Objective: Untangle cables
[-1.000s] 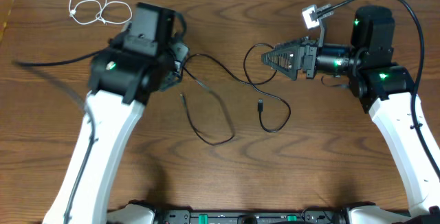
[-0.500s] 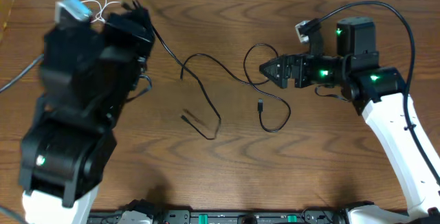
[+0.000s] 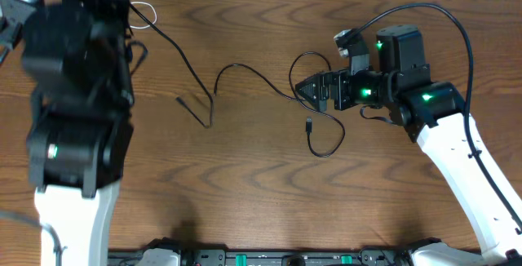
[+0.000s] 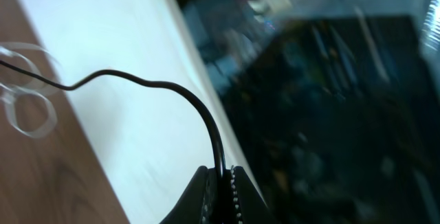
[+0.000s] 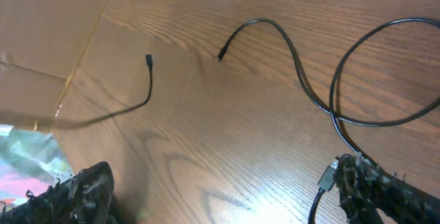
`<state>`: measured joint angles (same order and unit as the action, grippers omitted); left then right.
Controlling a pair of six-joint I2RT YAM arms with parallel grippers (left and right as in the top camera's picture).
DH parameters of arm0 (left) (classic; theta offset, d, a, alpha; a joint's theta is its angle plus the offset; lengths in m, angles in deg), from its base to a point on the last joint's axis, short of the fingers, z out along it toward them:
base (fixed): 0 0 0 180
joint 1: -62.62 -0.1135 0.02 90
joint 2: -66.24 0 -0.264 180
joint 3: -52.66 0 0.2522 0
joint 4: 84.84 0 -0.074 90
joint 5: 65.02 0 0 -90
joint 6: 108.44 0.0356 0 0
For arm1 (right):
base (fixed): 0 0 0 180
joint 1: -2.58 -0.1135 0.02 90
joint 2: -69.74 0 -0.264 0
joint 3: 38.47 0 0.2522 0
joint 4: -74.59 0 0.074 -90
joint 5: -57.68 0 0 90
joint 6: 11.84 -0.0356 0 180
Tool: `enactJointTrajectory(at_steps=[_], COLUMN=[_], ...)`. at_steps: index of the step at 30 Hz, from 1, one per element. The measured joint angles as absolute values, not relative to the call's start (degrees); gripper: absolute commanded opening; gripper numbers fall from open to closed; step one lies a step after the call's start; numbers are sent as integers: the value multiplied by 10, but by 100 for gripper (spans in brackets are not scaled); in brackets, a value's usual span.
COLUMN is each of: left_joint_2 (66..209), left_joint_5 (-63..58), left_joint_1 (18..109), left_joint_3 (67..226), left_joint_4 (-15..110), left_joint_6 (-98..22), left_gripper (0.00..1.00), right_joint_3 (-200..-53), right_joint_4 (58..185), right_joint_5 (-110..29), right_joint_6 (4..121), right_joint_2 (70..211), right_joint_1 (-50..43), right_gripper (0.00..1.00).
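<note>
Across the wood surface (image 3: 245, 192), left fingers (image 4: 196, 195) pinching a black cable (image 4: 158, 84) should pull slowly while open right fingers (image 5: 385, 189) hover above the looped cable (image 5: 260, 22).

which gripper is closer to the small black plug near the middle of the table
Right. The right gripper hangs open beside the plug, just on its far side. The left gripper is off by the far left corner, shut on a black cable.

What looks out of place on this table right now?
One black cable is partly off the table, pinched in the shut left tool and strung up toward the far left edge. The other black cable lies loose. Nothing looks damaged.
</note>
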<state>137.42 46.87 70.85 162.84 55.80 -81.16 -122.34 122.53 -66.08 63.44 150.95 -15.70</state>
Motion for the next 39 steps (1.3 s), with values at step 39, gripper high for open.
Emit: enactJointTrajectory(at_steps=[39], left_joint_2=[1779], left_joint_5=[662], left_joint_1=[410], left_joint_3=[1625], left_joint_4=[785], left_joint_6=[-146], left_gripper=[8], right_joint_3=[-1223], right_joint_4=[1178], right_joint_5=[-569], right_joint_6=[618], right_joint_2=[1643], right_joint_1=[-173], right_gripper=[99])
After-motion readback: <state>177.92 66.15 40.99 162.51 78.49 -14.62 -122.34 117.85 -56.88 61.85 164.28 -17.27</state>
